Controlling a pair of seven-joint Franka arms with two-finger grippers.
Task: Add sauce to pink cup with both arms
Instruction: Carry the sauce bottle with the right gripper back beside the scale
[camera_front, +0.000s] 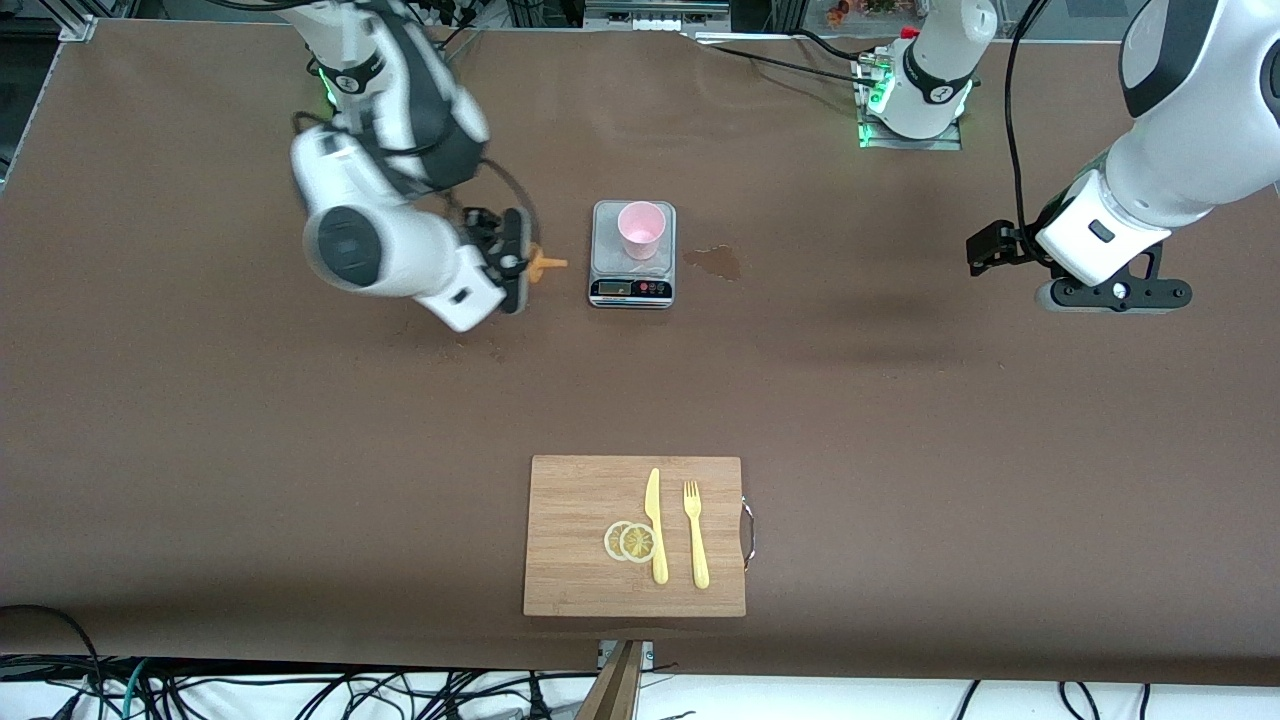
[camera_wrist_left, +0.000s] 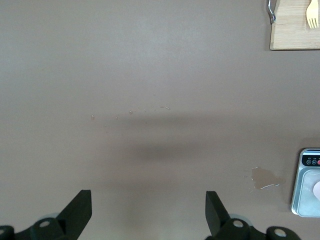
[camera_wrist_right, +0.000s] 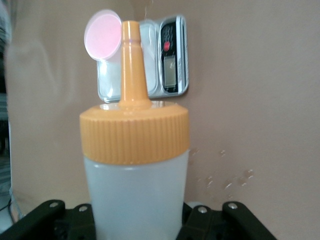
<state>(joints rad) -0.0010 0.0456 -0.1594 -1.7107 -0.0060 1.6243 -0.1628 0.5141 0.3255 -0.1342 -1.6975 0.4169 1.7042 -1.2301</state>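
In the front view, pink cup (camera_front: 641, 229) upright on grey scale (camera_front: 633, 254), right hand (camera_front: 518, 262) beside the scale, clamped on sauce bottle (camera_front: 545, 264) tipped toward it. In the left wrist view, left hand (camera_wrist_left: 148, 216) spread wide over bare surface (camera_wrist_left: 150, 75), waiting. In the right wrist view, orange nozzle (camera_wrist_right: 133, 65) pointing at the cup.

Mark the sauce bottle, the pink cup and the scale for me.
sauce bottle (camera_wrist_right: 135, 195): right wrist view, on its translucent body below the orange cap.
pink cup (camera_front: 640, 233): front view, on its side wall.
scale (camera_front: 630, 290): front view, on its display panel.
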